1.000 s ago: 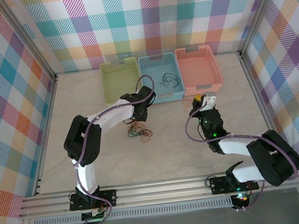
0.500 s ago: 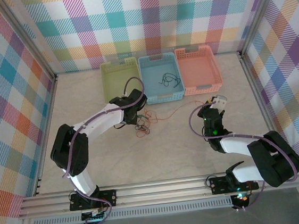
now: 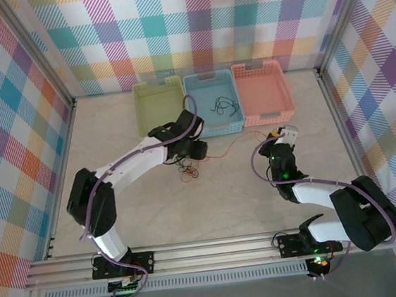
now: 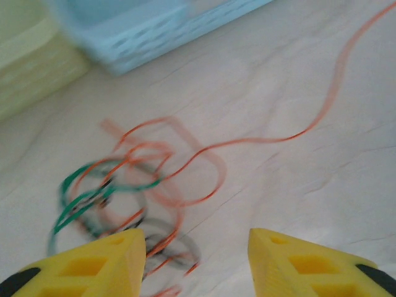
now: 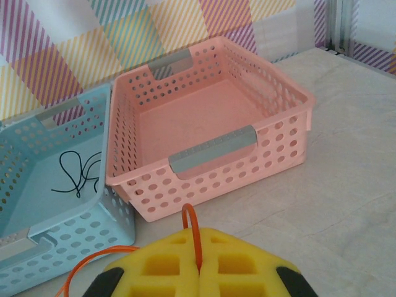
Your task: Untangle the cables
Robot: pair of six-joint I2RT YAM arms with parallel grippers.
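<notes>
Table (image 3: 225, 202): three baskets stood in a row at the 12 o'clock edge, namely the green basket (image 3: 157, 114), the blue basket (image 3: 204, 109) and the pink basket (image 3: 263, 92).

Left arm (image 3: 125, 167): elbow raised above its base, forearm stretched toward 2 o'clock, wrist just short of the blue basket. Right arm (image 3: 323, 195): folded low, forearm running toward 11 o'clock, wrist below the pink basket.

Left gripper (image 4: 195, 234): released, with its yellow fingers (image 4: 93, 263) set apart and nothing between them, poised over the table.

Right gripper (image 5: 199, 250): clenched. The orange cable (image 5: 189, 216) was pinched between its fingers and looped out above them.

Cables (image 3: 186, 167): orange-red, green and black strands lay in a loose tangle on the table at 6 o'clock of the blue basket, just ahead of the left fingers. One orange strand ran from the tangle toward 3 o'clock, to the right gripper. A separate black cable (image 3: 223, 105) lay inside the blue basket.
</notes>
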